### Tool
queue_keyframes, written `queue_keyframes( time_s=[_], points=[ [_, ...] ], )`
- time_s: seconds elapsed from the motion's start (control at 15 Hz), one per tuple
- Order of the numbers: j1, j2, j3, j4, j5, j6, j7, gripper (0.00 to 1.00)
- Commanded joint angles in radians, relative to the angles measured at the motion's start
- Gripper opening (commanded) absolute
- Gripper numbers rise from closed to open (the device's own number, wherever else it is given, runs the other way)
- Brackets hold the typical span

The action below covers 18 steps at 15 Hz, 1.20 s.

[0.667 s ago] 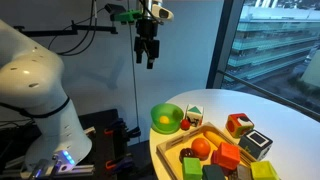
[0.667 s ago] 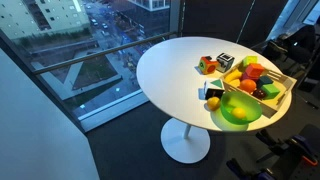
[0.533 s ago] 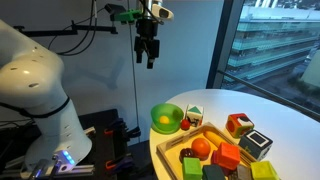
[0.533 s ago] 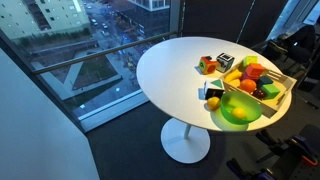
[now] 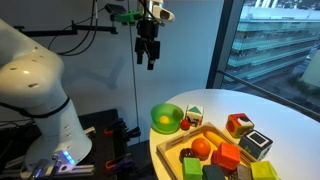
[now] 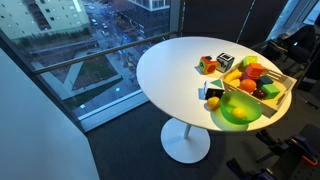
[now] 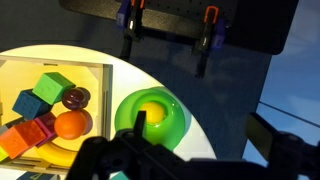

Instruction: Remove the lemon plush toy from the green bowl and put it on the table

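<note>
My gripper (image 5: 148, 57) hangs high above the round white table (image 5: 275, 112). Nothing shows in its grasp, and the fingers are fully parted. The small yellow lemon plush toy (image 7: 148, 112) lies inside the round lime-green bowl (image 7: 124, 120), just beside the shallow wooden tray (image 7: 25, 80).
</note>
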Motion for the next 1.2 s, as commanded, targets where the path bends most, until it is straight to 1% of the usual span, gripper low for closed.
queue_keyframes(
  time_s=[0.0,0.6,0.87,1.13],
  points=[
    [-0.027,0.033,-0.026,0.014,-0.036,0.039,0.003,1.00],
    [-0.137,0.156,-0.108,0.042,-0.124,0.212,0.014,1.00],
    [-0.172,0.197,-0.153,0.040,-0.106,0.288,0.007,1.00],
    [-0.173,0.213,-0.176,0.022,-0.081,0.353,0.001,1.00]
  ],
)
